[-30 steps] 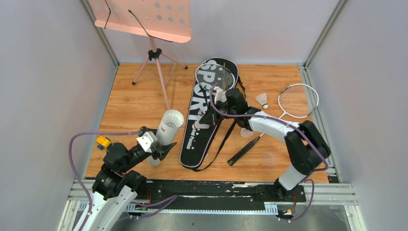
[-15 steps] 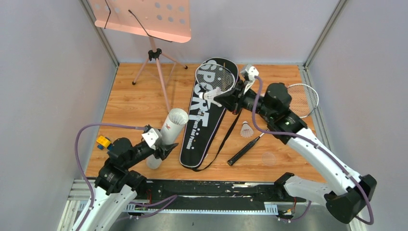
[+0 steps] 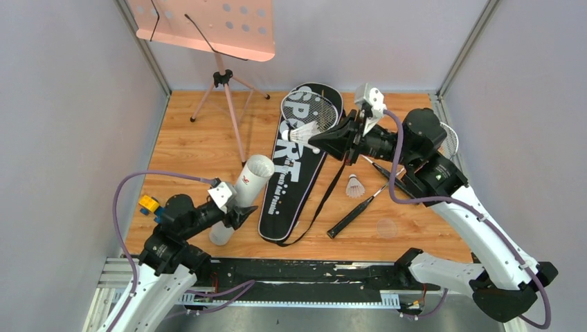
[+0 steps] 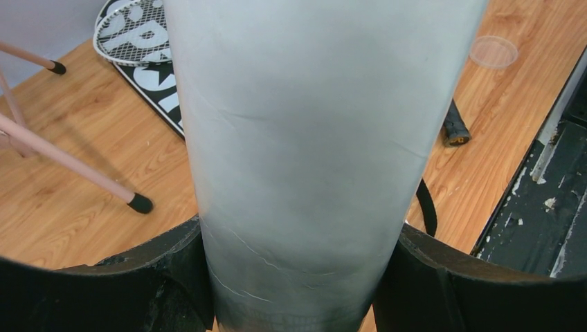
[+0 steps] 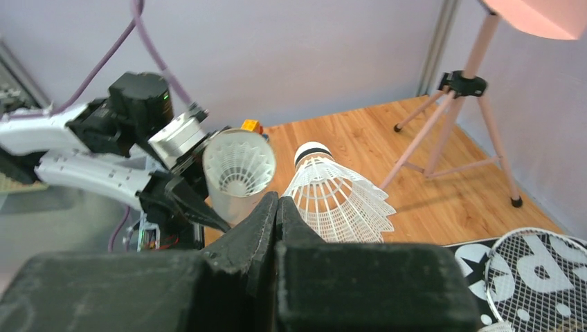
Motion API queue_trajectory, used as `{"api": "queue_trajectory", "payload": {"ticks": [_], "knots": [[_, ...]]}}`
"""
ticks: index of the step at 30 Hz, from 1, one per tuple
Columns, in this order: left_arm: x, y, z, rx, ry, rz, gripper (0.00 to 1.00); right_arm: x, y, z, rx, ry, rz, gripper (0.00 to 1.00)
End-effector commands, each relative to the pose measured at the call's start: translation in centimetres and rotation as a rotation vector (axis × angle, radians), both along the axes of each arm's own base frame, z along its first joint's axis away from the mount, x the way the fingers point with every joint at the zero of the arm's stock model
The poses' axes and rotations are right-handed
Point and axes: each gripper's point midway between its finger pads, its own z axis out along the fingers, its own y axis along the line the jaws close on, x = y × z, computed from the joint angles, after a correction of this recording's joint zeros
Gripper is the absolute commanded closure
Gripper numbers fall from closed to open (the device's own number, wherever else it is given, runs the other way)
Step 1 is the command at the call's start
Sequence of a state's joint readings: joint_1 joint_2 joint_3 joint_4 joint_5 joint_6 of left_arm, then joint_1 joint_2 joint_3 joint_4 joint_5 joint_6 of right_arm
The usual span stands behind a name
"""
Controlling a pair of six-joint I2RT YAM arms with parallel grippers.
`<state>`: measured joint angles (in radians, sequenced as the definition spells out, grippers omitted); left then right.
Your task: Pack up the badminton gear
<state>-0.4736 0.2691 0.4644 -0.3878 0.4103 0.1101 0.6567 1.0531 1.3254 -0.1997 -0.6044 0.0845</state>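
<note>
Badminton gear lies around a long black bag lettered SPORT (image 3: 284,200) on the wooden table (image 3: 194,149). One slim silver racket with white strings (image 3: 309,111) rests its head on the bag's far end. Just left of the bag, the left gripper (image 3: 234,213) clasps the lower part of a long white tube (image 3: 244,190), a finger pressed to each side. The tube leans with its open mouth raised. Above the bag's far half, the right gripper (image 3: 320,138) has its jaws pinched tight on the skirt edge of a small white plastic shuttlecock (image 3: 302,131), cork end away from the fingers, clear of the bag. Right of the bag sit a second shuttlecock (image 3: 355,186) and a second racket (image 3: 348,220), its head mostly hidden behind the right arm. A small clear round lid (image 3: 386,227) lies farther right. A pink perforated music stand (image 3: 214,28) stands far left of the bag. A small yellow and blue toy (image 3: 147,204) sits left of the tube.
</note>
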Motion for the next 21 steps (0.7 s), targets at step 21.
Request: {"api": "queue_trajectory", "payload": {"ticks": [21], "knots": [[1.2,-1.1,2.3,0.136,-0.084,-0.108,0.37,-2.6,6.0,-5.2,-0.246,-0.142,0.152,1.00]]}}
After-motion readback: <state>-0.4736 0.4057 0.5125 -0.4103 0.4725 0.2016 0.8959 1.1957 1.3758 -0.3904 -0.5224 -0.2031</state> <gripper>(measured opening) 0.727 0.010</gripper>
